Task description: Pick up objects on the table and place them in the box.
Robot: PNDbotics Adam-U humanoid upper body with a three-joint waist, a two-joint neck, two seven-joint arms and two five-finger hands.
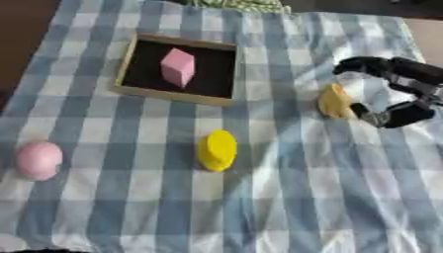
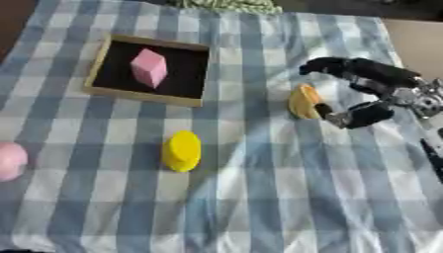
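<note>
A wooden box (image 1: 173,94) with a dark floor stands at the back left, and a pink block (image 1: 177,67) lies inside it. A yellow cylinder (image 1: 216,150) stands mid-table on the checked cloth. At the left edge rests a pink ball (image 1: 38,159). An orange-yellow rounded piece (image 1: 334,101) sits on the cloth at the right. My right hand (image 2: 394,81) comes in from the right and is open around this piece, with its fingers arched above and behind it and the thumb (image 2: 359,116) close at its lower right side. The left hand does not show.
A blue-and-white checked cloth (image 1: 303,197) covers the table. A green patterned item (image 1: 234,4) lies at the far edge. Bare brown table shows past the cloth at the upper left and upper right corners.
</note>
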